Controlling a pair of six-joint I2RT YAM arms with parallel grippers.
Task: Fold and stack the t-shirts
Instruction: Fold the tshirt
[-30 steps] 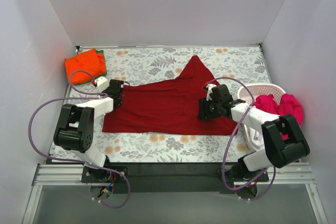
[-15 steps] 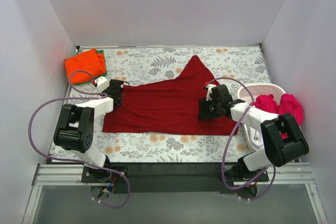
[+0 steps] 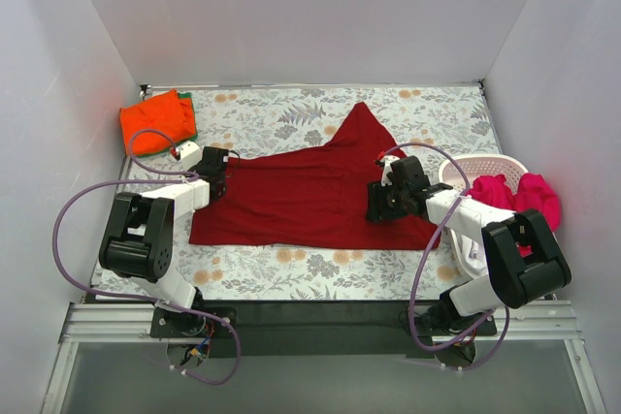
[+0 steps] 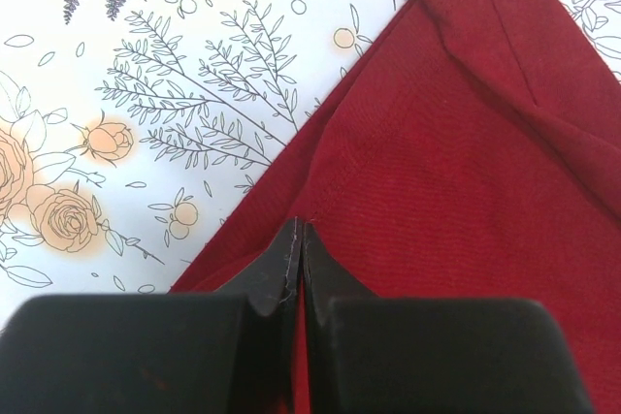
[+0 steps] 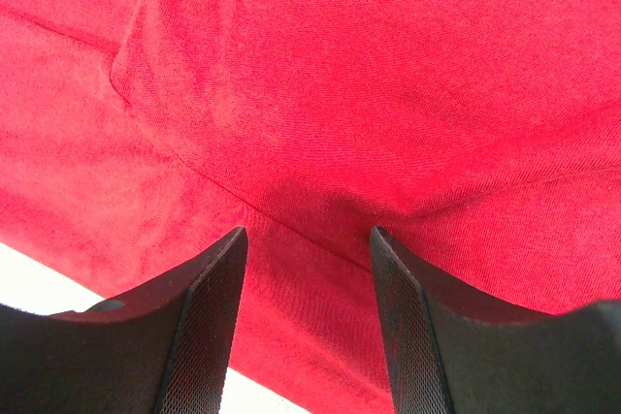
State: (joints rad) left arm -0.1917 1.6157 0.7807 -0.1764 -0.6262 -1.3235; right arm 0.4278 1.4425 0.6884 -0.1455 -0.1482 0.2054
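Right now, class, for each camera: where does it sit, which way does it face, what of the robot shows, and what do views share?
Top external: above and behind the robot, facing down on the table; left gripper and right gripper at the crimson t-shirt.
Left wrist: faces down past the left gripper, shut on the shirt's edge.
Right wrist: faces down past the open right gripper onto the cloth.
Shared: all see that t-shirt.

Plain white walls (image 3: 291, 16) rise behind and to both sides of the floral-printed table (image 3: 281, 276), an aluminium rail (image 3: 107, 322) along its near edge.
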